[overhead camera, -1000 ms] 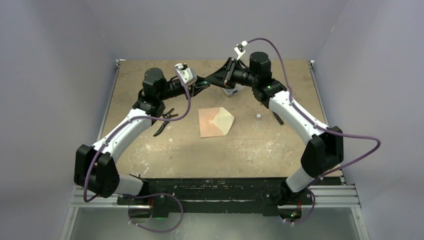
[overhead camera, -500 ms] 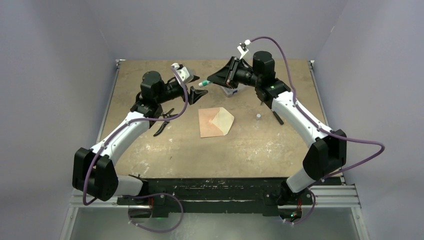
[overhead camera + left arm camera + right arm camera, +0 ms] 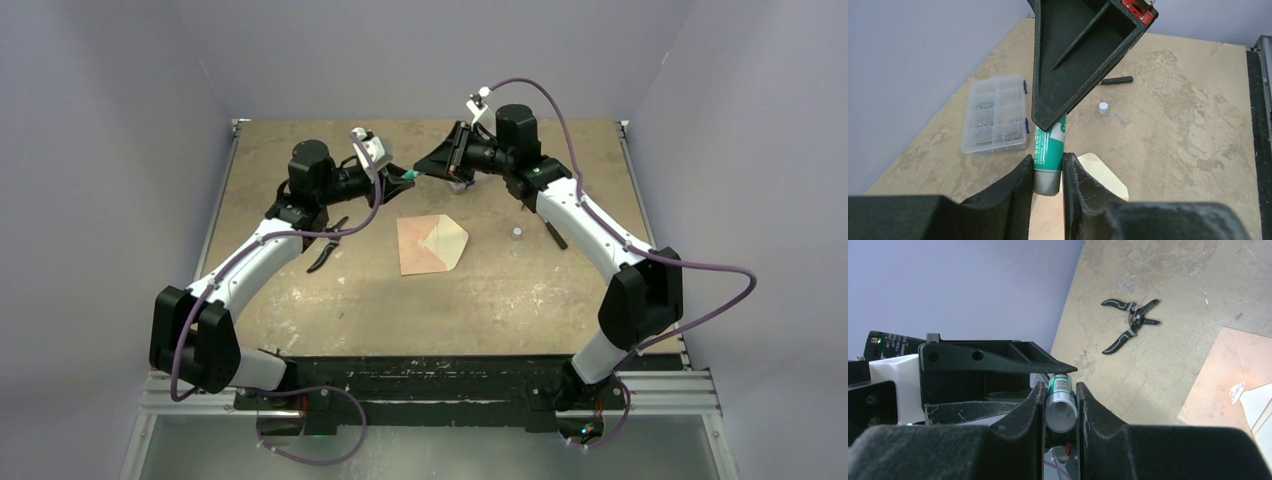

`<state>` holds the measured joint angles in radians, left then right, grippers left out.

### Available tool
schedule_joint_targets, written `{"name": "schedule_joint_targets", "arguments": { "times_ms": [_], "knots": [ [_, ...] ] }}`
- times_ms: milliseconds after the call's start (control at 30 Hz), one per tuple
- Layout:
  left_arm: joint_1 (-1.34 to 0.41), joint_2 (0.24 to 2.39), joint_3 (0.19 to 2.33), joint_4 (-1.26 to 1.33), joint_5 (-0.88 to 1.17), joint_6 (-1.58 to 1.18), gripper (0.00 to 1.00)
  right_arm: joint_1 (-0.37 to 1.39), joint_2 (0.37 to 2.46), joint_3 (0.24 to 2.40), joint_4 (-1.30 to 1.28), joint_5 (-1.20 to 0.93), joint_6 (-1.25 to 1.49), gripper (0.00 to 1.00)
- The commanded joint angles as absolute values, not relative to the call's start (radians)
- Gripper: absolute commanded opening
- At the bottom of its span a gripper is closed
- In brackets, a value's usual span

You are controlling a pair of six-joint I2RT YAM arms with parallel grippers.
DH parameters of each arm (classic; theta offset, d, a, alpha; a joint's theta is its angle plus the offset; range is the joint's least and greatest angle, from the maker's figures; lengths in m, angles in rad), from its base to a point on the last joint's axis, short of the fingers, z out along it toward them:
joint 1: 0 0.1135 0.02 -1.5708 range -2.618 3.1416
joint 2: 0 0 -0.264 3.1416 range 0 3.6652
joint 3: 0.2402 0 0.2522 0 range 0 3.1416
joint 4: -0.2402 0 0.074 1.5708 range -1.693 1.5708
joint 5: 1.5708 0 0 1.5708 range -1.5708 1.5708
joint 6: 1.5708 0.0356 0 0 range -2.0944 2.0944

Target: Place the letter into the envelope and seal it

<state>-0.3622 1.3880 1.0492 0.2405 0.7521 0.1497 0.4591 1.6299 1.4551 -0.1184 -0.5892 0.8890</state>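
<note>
- Left gripper (image 3: 1048,162) clamps one grey end of a green-and-white cylindrical tube (image 3: 1049,145); right gripper (image 3: 1059,390) pinches the other, in mid-air.
- Salmon-tan paper envelope (image 3: 432,245) lies flat mid-table, cream-lined flap open.
- Clear plastic compartment box (image 3: 995,115) holds small dark parts.

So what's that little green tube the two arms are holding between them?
The small green-and-white plastic tube looks like a glue stick: a round printed body with a barcode and a grey end on each side. It hangs in mid-air over the far half of the table, bridging the two arms. The left fingers pinch one grey end and the right fingers pinch the other. Nothing else touches it. I cannot tell whether it is capped.
</note>
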Motion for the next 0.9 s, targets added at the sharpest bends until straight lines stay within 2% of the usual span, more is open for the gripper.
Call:
{"name": "schedule_joint_targets", "arguments": {
  "times_ms": [0,100,133,167,233,300,367,600,700,767,867],
  "knots": [
    [-0.359,1.401,1.085,0.227,0.791,0.163,0.16,0.462,1.620,1.491,-0.091,-0.607,0.864,0.00],
    [-0.359,1.406,1.085,0.221,0.791,0.164,0.00,0.462,1.620,1.488,-0.073,-0.620,0.868,0.04],
    [-0.359,1.407,1.086,0.221,0.787,0.157,0.00,0.462,1.619,1.488,-0.071,-0.626,0.866,0.10],
    [-0.359,1.407,1.089,0.226,0.776,0.143,0.00,0.464,1.620,1.488,-0.069,-0.632,0.861,0.22],
    [-0.360,1.409,1.099,0.238,0.764,0.094,0.00,0.473,1.626,1.490,-0.081,-0.631,0.851,0.39],
    [-0.360,1.417,1.116,0.237,0.773,0.059,0.00,0.482,1.641,1.507,-0.110,-0.621,0.821,0.48],
    [-0.360,1.420,1.123,0.237,0.779,0.045,0.00,0.491,1.657,1.521,-0.131,-0.619,0.801,0.50],
    [-0.360,1.422,1.136,0.205,0.765,0.045,0.00,0.505,1.673,1.532,-0.142,-0.615,0.784,0.41],
    [-0.360,1.420,1.137,0.200,0.750,0.047,0.00,0.509,1.673,1.532,-0.144,-0.621,0.772,0.40],
    [-0.360,1.419,1.136,0.200,0.750,0.049,0.00,0.511,1.672,1.528,-0.142,-0.622,0.767,0.32],
    [-0.360,1.417,1.140,0.189,0.744,0.049,0.00,0.511,1.668,1.521,-0.130,-0.618,0.767,0.11]
  ]
}}
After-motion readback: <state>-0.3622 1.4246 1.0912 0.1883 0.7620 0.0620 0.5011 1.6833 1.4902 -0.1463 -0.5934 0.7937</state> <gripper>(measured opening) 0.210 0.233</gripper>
